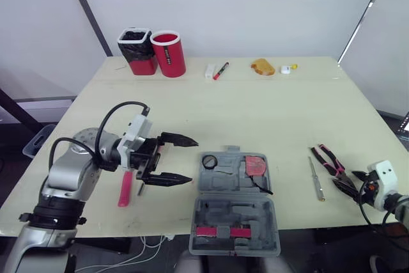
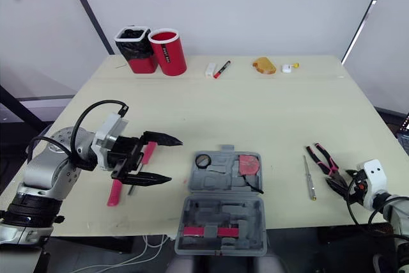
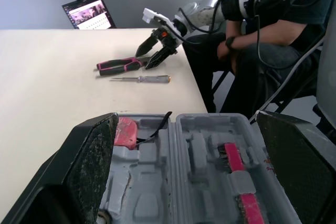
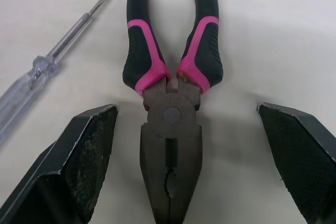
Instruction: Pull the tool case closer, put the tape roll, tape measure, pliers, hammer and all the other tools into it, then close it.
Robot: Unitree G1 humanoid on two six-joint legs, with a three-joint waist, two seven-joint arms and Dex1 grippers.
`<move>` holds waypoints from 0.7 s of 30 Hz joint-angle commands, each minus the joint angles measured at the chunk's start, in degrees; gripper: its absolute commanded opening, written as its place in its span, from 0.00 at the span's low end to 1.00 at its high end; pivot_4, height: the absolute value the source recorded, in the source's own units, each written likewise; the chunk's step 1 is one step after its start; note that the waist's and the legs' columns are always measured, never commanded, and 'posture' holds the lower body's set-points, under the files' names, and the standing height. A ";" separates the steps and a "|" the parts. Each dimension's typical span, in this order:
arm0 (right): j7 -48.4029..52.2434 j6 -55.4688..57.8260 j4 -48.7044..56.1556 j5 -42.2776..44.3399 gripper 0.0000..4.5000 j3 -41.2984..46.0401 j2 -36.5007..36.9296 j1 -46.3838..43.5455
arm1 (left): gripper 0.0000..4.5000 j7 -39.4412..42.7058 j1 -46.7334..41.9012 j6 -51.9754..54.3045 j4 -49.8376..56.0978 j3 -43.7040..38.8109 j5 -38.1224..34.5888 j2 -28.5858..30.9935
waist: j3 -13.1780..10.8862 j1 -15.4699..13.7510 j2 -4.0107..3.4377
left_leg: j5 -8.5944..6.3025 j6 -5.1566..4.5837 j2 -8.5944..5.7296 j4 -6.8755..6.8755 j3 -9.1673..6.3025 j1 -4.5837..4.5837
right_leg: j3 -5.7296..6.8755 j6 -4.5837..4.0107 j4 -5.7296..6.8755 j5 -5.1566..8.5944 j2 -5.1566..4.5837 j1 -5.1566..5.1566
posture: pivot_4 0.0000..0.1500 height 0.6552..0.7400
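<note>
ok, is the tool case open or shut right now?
Open. The tool case lies spread flat on the table, with the grey moulded insides of both halves facing up.

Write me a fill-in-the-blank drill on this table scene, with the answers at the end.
1. The open tool case is made of ____ plastic.
2. The pliers have handles in black and ____.
3. The screwdriver lies between the tool case and the ____.
4. The right gripper, with a finger on either side of the pliers, is ____ rather than shut.

Missing words: grey; pink; pliers; open.
</note>
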State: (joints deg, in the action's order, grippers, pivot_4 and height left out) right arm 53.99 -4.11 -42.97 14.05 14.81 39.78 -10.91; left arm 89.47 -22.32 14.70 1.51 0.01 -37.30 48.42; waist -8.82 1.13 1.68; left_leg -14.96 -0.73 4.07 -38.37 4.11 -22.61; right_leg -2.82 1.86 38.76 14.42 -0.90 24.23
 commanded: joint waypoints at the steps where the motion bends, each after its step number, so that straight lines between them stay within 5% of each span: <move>1: 1.31 -2.02 -1.48 -0.44 0.66 -0.54 -0.20 -0.37 | 1.00 3.01 -0.65 -0.11 0.80 -1.11 -0.51 1.12 | 0.00 0.05 0.00 | 0.00 0.00 0.00 0.00 -0.01 0.02 | 0.00 0.00 0.02 0.00 0.01 -0.01 | 1.00 1.00; 3: 1.45 -3.04 -1.88 -0.42 0.58 -0.58 -0.46 -0.37 | 1.00 3.02 -0.33 -0.26 0.92 -1.35 -0.48 1.25 | 0.00 0.05 0.00 | 0.00 0.00 0.01 0.00 -0.01 0.03 | 0.01 -0.01 0.03 0.00 0.02 -0.01 | 1.00 1.00; 7: 1.31 -4.87 -2.01 -0.05 0.21 -0.11 -0.83 0.06 | 1.00 2.73 0.13 -1.08 0.90 -1.49 -0.11 0.87 | 0.00 0.04 0.00 | 0.00 0.00 0.01 0.00 0.01 0.03 | -0.02 0.00 0.03 0.00 0.02 -0.01 | 1.00 1.00; 12: -1.63 -8.95 2.31 -1.08 0.22 0.84 0.30 2.95 | 1.00 2.61 0.62 -2.11 0.52 -1.53 0.04 0.36 | -0.01 -0.11 -0.01 | 0.00 0.00 0.01 0.00 0.00 0.03 | -0.01 -0.01 0.03 0.00 0.02 -0.01 | 1.00 1.00; 21: -4.05 5.11 33.86 4.10 0.22 3.59 4.32 13.61 | 1.00 1.24 0.17 -3.34 -2.47 -1.87 0.84 -0.90 | -0.18 -0.14 -0.33 | 0.00 0.00 0.01 0.00 0.05 -0.01 | -0.07 0.01 0.03 0.01 0.01 0.02 | 1.00 1.00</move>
State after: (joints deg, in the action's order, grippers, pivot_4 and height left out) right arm 50.45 -2.58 -17.82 15.96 16.33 42.17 2.50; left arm 89.41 -21.61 12.41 -0.22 -0.05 -36.66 47.56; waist -8.99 0.99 1.36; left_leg -14.96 -0.73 4.08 -38.36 4.14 -22.61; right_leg -2.87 1.88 38.82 14.43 -0.88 24.25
